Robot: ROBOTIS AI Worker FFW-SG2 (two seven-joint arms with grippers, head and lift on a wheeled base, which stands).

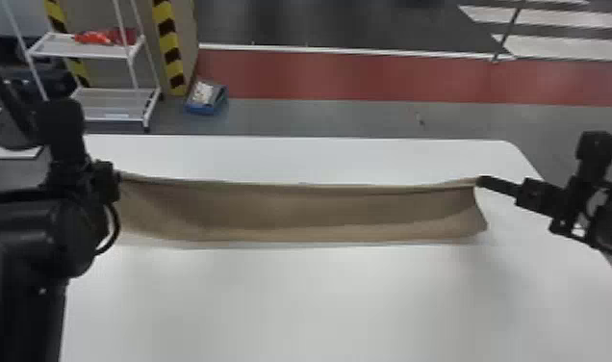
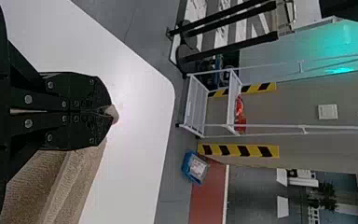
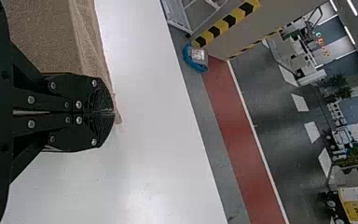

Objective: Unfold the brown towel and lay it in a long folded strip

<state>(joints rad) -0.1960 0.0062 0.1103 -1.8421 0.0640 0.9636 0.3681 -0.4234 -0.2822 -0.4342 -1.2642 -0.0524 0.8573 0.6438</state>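
White table (image 1: 319, 298), wide front margin beside brown towel (image 1: 295, 209)

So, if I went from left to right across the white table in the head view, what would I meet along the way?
The robot's left gripper → the brown towel, stretched out as a long strip → the right gripper.

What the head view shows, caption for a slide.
A brown towel, gripped at both ends, stretches over a white table.
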